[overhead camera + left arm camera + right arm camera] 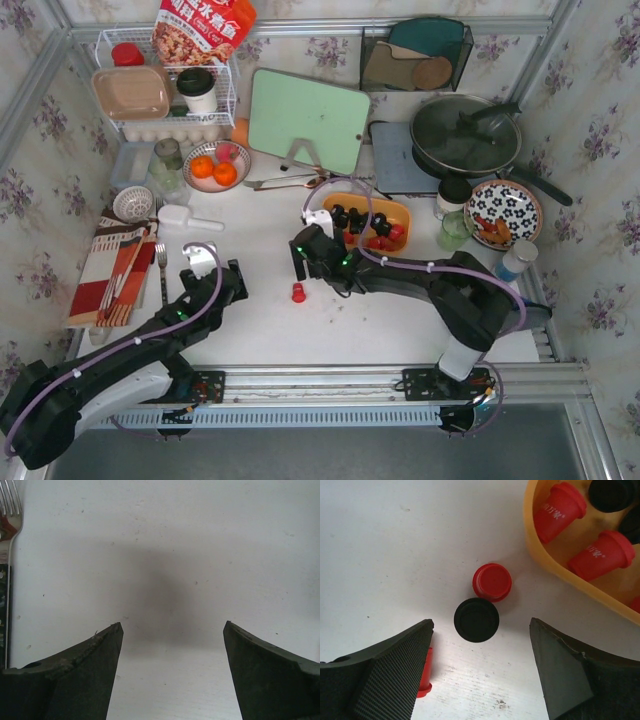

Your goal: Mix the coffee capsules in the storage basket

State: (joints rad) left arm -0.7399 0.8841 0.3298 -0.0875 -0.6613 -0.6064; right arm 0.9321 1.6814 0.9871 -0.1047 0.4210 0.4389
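Right wrist: unreadable white print on red capsules point(560, 511) in basket point(540, 555); left fingers point(80, 675), right fingers point(565, 675) spread.

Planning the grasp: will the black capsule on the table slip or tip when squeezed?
The black capsule looks like smooth plastic, so it may slip. Standing on end and small, it likely tips easily. It touches a red capsule, which would probably shift too.
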